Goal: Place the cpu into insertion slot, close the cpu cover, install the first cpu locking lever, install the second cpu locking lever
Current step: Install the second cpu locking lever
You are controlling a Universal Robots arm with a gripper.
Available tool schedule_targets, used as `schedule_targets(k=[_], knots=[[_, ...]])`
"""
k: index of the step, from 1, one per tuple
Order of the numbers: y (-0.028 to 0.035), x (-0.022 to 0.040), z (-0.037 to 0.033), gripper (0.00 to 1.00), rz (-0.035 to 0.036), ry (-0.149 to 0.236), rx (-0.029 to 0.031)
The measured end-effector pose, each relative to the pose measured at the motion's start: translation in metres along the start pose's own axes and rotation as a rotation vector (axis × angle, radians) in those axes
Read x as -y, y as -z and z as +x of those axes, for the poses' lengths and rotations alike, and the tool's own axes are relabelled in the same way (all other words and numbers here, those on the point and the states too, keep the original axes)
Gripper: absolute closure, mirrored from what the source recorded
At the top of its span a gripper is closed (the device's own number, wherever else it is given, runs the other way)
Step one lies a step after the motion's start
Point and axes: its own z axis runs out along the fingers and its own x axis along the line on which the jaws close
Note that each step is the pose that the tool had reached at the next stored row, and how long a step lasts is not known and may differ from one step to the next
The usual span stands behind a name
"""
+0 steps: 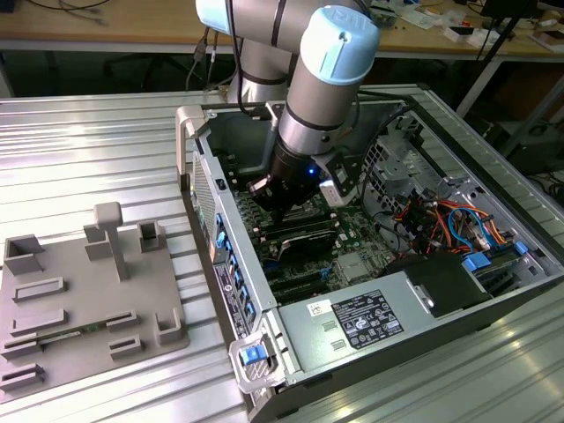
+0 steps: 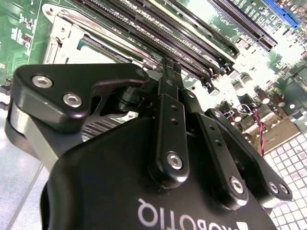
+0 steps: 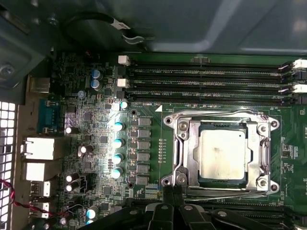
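- We see the cpu (image 3: 223, 155) seated in the insertion slot (image 3: 221, 186), with the cpu cover (image 3: 192, 154) down.
- Gripper (image 2: 168, 69) fingers pinched together, empty, near the slot's edge; we judge the locking-lever step in hand.

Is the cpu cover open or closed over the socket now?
Closed. In the first wrist view the cpu cover lies flat around the cpu, which sits in the insertion slot.
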Motion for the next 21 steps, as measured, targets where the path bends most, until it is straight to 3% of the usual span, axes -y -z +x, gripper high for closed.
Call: schedule_targets(k=[8,21], knots=[[-0.0019,-0.0009,0.0000,0.89,-0.0116,0.000,0.0005],[-0.0034,-0.0028,-0.0002,0.89,-0.0189,0.001,0.0008]])
